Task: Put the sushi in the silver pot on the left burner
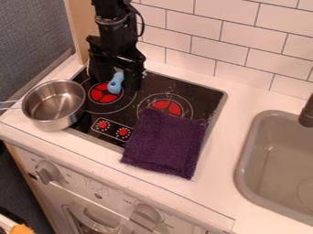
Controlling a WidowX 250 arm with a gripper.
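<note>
So the black gripper (117,81) is hanging down over the left burner (103,94) at the back of the black cooktop (140,87), and there's a light blue rounded thing (115,84) right at it. Honestly can't tell if the gripper is clamped on that or just loose around it, too dark in there. The silver pot (54,105) is sitting upright just left of that burner, half over the cooktop's left edge and half on the white counter (220,183), handle (10,105) pointing off to the left. A purple towel (164,144) is draped over the front right of the cooktop and onto the counter, covering the near part of the right burner (166,107). Two little red knobs (103,124) are between the pot and the towel. Grey sink (243,173) with a dark faucet (307,112) over on the right, white tiles (226,27) behind, and something orange (22,229) down in the bottom left corner.
</note>
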